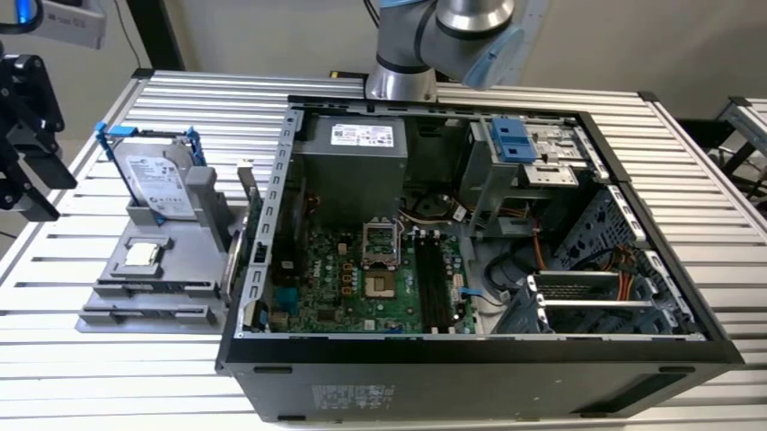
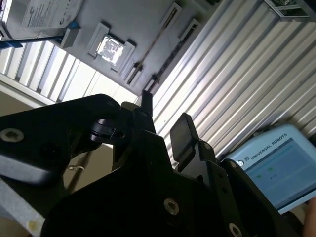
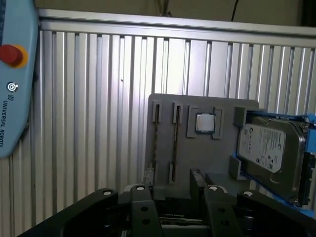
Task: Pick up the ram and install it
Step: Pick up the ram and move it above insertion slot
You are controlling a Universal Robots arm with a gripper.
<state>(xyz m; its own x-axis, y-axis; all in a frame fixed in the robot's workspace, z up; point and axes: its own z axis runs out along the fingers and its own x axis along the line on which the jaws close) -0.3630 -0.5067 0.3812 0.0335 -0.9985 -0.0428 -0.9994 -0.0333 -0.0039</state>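
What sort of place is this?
Probably a robotics lab workcell for PC assembly: open computer case on a slatted aluminium table, grey parts fixture beside it, teach pendant.

— Any print to make out?
— White label with small dark print on the power supply (image 1: 361, 135), at the far side of the open case (image 1: 480, 355). Too fine to read.
— Elsewhere?
— In the first wrist view, a pale label on the hard drive (image 3: 261, 144), with lines of tiny print, not legible. Maker's lettering in dark capitals on the blue teach pendant (image 3: 12, 123), below a red button (image 3: 11, 54) and a round symbol (image 3: 12, 87). Grey sticker (image 1: 354, 396) on the case's near wall, unreadable.
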